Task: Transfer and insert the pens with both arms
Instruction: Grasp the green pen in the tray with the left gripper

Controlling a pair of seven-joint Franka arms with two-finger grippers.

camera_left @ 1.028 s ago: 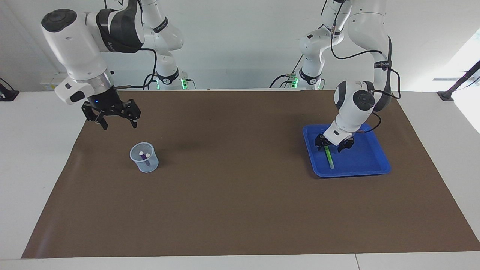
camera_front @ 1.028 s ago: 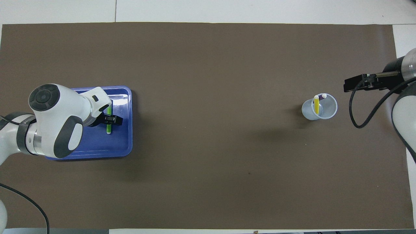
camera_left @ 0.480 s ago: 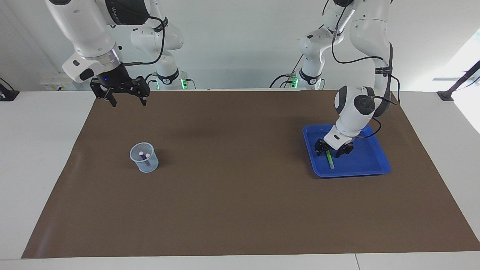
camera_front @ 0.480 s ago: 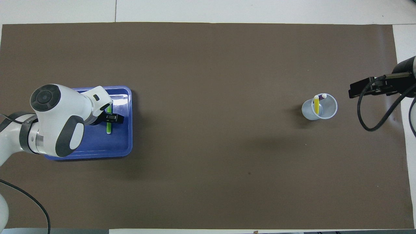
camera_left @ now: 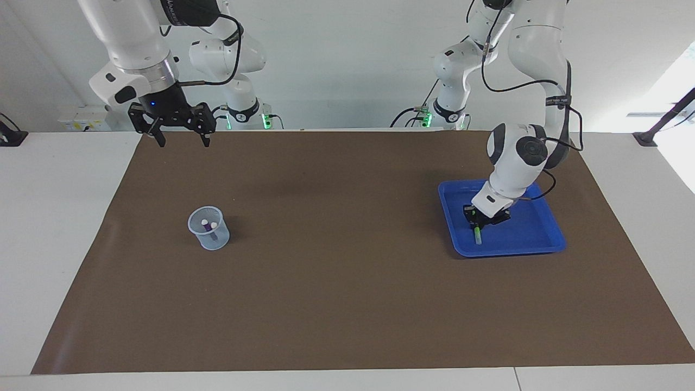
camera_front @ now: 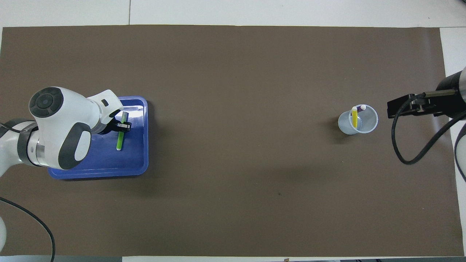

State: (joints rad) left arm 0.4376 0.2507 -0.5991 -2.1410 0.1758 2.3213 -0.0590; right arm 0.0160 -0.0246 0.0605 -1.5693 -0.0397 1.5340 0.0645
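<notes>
In the shallow blue plastic tray [camera_left: 543,239] at the left arm's end of the bench, the left gripper [camera_left: 478,221] has just shut its jaws on the slim lime-green marker pen [camera_left: 478,234], which points from 12 to 6 o'clock in the overhead view and lies low over the tray floor. The right gripper [camera_left: 179,136], jaws wide and empty, has risen from the clear plastic cup [camera_left: 208,228] holding the yellow pen [camera_front: 354,117] and the purple pen [camera_front: 361,108], to about 11 o'clock of it in the facing view. I judge the last pen grasped, with lift and handover next.

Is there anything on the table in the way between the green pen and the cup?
Nothing visible. The green pen lies in the blue tray, gripped by the left gripper. Only bare brown mat stretches between it and the cup.
</notes>
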